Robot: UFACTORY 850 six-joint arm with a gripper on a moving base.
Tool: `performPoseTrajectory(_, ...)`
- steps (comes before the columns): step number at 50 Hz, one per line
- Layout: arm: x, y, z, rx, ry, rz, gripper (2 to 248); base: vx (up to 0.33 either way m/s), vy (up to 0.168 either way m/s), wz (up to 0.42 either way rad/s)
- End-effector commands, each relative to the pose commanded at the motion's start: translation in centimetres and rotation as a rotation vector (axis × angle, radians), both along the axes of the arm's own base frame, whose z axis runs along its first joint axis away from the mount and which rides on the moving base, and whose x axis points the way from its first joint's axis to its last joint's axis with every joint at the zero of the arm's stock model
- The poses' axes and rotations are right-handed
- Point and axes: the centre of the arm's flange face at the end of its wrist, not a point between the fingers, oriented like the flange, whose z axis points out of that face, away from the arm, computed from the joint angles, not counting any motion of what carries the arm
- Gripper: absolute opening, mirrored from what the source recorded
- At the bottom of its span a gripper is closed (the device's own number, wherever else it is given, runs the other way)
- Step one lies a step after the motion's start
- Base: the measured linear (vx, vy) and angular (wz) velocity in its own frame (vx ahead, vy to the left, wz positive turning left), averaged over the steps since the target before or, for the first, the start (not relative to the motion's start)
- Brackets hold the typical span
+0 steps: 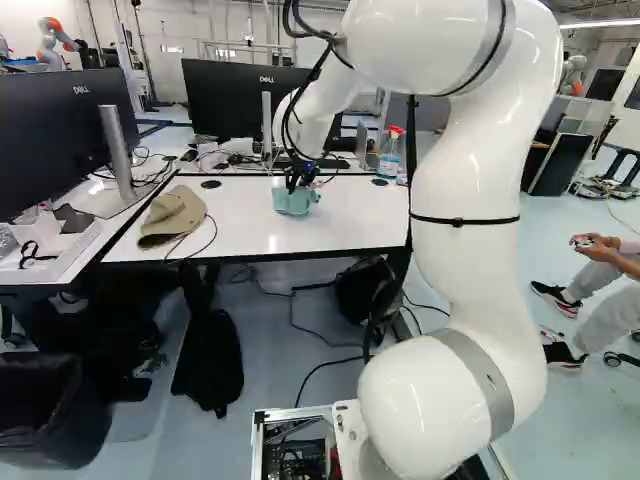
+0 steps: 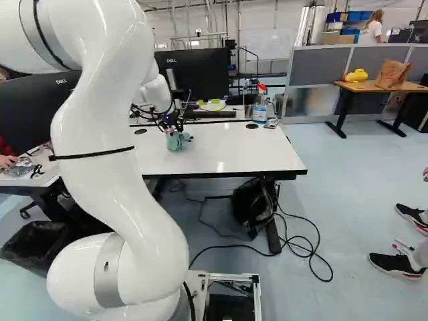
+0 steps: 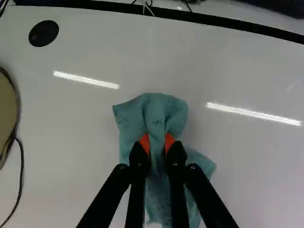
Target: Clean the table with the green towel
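The claw [image 1: 297, 184] is clamped on the green towel [image 1: 293, 202]; from it, in the left base view, tan cap [image 1: 172, 214] at nine o'clock, spray bottle [image 1: 389, 162] at two

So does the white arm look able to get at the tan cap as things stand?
Probably not to grasp it: the end effector is closed on the green towel, though the cap lies uncovered on the same table.

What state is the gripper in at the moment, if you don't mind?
Gripper: closed on the green towel, a fold pinched between its orange pads.
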Motion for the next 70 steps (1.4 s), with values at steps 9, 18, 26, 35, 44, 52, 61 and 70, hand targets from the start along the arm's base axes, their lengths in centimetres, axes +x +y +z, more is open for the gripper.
performPoseTrajectory(9, -1.7, -0.3, 0.1, -0.002, 0.010, 0.001, 53, 0.000, 0.000, 0.000)
performPoseTrajectory(18, -3.4, -0.7, 0.1, -0.004, 0.019, 0.001, 53, 0.000, 0.000, 0.000)
performPoseTrajectory(26, -4.0, -0.9, 0.2, -0.005, 0.023, 0.000, 53, 0.000, 0.000, 0.000)
performPoseTrajectory(35, -4.0, -0.9, 0.2, -0.005, 0.023, 0.000, 53, 0.000, 0.000, 0.000)
performPoseTrajectory(44, -4.0, -0.9, 0.2, -0.005, 0.023, 0.000, 53, 0.000, 0.000, 0.000)
performPoseTrajectory(52, -4.0, -0.9, 0.2, -0.005, 0.023, 0.000, 53, 0.000, 0.000, 0.000)
performPoseTrajectory(61, -4.2, -1.0, 0.8, -0.003, 0.012, 0.000, 53, 0.000, 0.000, 0.000)
performPoseTrajectory(70, -4.6, -1.0, 1.9, 0.001, -0.007, 0.000, 53, 0.000, 0.000, 0.000)
